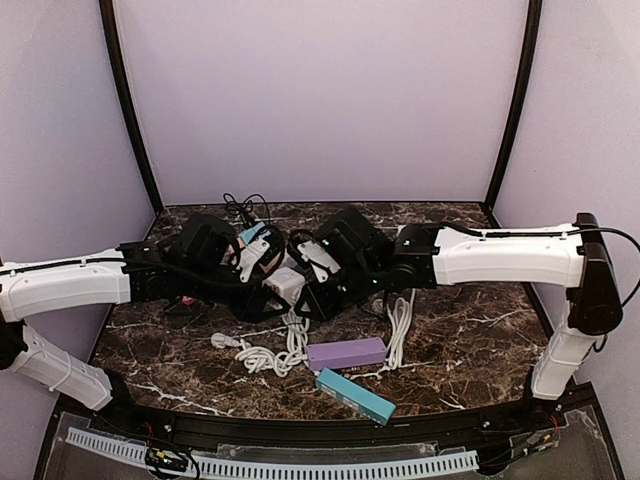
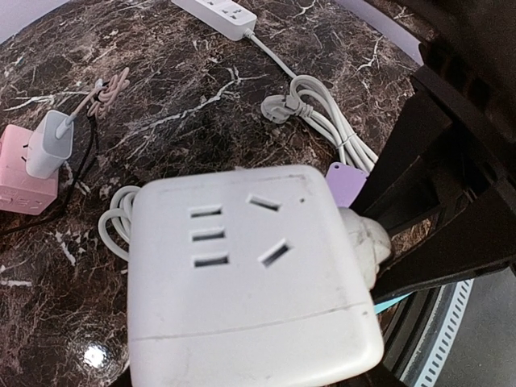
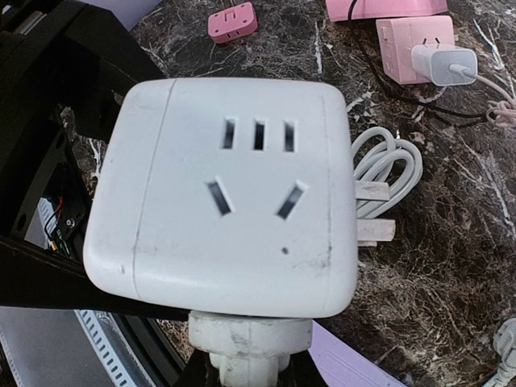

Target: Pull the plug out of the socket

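- A dark marble bench (image 1: 470,340) stands between pale purple walls (image 1: 320,100).
- The white square plastic socket cube (image 1: 285,284) is mid-bench. A white round plug (image 3: 250,343) sticks in its side.
- The right pincer (image 3: 250,369) pinches that plug.
- The left pincer (image 1: 266,292) is at the cube's 9 o'clock. It grips the cube.

Coiled white cords (image 1: 262,355), purple strip (image 1: 346,353) and teal strip (image 1: 355,396) crowd the near centre; bare table (image 1: 480,345) lies open at right.

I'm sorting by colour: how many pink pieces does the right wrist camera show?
3: a pink adapter at top left, a pink block cut by the top edge, and a pink cube socket holding a white charger. Others may hide behind the white socket.
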You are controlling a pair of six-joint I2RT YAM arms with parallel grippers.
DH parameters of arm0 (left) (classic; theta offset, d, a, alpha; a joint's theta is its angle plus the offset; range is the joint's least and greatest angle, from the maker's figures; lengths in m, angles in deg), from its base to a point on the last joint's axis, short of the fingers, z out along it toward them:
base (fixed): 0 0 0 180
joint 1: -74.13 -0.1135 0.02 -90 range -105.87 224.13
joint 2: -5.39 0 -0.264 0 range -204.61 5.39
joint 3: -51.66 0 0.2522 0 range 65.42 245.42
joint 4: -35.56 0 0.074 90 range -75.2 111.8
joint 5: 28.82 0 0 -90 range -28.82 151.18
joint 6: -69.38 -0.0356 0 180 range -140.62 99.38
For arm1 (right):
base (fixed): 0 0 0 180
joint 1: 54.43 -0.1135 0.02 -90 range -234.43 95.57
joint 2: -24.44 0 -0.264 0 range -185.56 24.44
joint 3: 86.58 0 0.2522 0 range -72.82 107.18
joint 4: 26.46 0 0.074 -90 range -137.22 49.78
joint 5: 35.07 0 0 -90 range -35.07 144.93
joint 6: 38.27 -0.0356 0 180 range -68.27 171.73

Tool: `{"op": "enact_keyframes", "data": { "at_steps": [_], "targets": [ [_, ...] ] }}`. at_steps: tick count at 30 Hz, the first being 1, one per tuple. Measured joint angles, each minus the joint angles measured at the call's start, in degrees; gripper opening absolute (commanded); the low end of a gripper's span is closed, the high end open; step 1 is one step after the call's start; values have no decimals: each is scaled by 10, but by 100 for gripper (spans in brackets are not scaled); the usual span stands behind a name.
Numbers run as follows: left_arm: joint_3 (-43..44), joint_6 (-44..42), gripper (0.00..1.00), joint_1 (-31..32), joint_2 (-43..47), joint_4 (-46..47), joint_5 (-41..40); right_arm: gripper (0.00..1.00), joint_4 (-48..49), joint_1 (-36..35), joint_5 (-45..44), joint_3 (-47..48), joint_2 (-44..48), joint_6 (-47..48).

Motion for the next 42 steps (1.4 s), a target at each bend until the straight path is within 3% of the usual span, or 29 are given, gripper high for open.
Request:
{"op": "enact_keyframes", "data": {
  "at_steps": [3, 23, 42],
  "targets": [
    [0, 0, 1, 0, 0, 0, 1, 0, -4, 0, -1, 3, -1, 0],
    [-10, -20, 1, 3, 17, 2, -8, 0, 74, 21, 59, -56, 25, 58],
    [26, 61, 1, 8, -3, -31, -60, 0, 1, -11, -75, 14, -4, -32]
  ]
}}
